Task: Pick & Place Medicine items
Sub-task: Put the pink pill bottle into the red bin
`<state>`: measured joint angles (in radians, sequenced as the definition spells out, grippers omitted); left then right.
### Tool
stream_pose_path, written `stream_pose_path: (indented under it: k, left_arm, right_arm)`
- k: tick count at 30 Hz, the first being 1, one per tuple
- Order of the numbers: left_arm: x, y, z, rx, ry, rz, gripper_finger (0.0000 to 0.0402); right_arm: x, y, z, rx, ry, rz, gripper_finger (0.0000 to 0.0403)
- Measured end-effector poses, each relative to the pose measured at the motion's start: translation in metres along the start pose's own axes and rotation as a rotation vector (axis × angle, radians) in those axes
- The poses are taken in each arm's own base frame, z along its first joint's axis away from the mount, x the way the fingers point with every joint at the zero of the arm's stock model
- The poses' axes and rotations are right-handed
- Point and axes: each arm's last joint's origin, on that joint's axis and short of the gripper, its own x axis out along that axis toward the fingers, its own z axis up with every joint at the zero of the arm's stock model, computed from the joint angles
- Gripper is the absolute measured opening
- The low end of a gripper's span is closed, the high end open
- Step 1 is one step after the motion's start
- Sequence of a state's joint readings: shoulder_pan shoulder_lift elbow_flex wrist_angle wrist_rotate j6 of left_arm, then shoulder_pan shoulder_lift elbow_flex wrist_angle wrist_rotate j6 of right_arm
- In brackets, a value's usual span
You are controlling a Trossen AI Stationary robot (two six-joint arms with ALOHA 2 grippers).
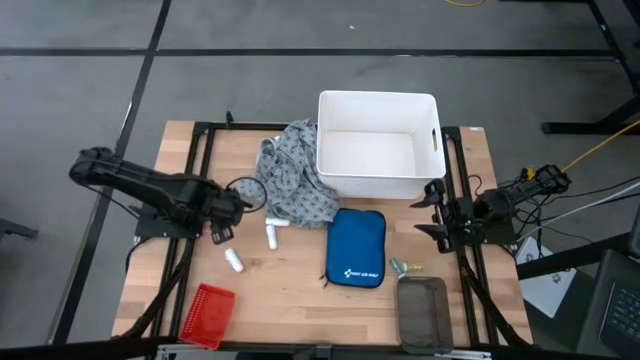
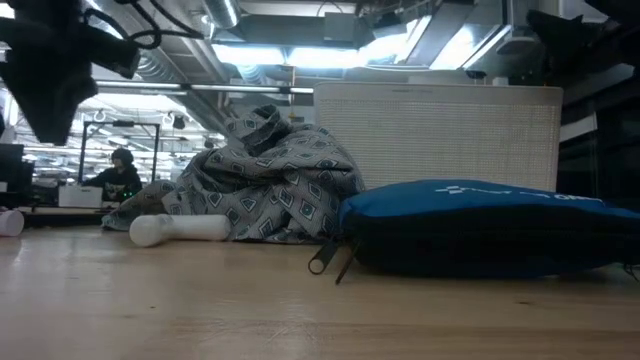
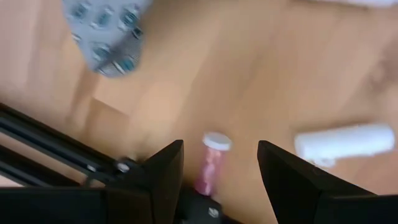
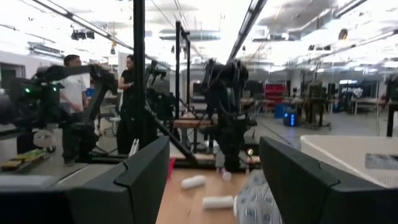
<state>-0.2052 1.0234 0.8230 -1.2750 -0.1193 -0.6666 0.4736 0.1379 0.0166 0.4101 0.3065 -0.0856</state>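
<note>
A small pink bottle with a white cap [image 3: 210, 167] lies on the wood below the open fingers of my left gripper [image 3: 221, 149], which is still well above the table. In the high view the bottle [image 1: 220, 233] lies just beside that gripper [image 1: 232, 207]. A white roll [image 3: 345, 142] lies close by. White rolls [image 1: 272, 233] [image 1: 233, 260] lie near the grey patterned cloth [image 1: 290, 180]. A small yellowish item [image 1: 404, 267] lies right of the blue pouch [image 1: 357, 248]. My right gripper [image 1: 432, 212] waits open and empty beside the white bin [image 1: 378, 180].
The white bin stands at the table's far middle, with the cloth heaped against its left wall. A red basket [image 1: 205, 312] and a grey mesh tray [image 1: 422, 312] sit near the near edge. Black frame rails [image 1: 200, 160] run along both sides. People stand in the room beyond [image 4: 73, 81].
</note>
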Motion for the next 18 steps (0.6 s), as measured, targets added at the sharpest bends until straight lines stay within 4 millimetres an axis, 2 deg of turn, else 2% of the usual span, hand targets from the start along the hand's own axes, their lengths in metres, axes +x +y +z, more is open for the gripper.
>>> stream_pose_path:
  k: [8,18]
  left_arm:
    - [0.012,-0.019,-0.002,0.065,0.084,0.019,0.0205]
    - [0.057,-0.021,-0.017,0.118,0.185,0.118,0.0205]
  right_arm:
    - [0.0,-0.001,-0.002,-0.008,0.023,-0.024,0.0249]
    - [0.0,-0.001,-0.003,0.013,0.03,-0.024,0.0249]
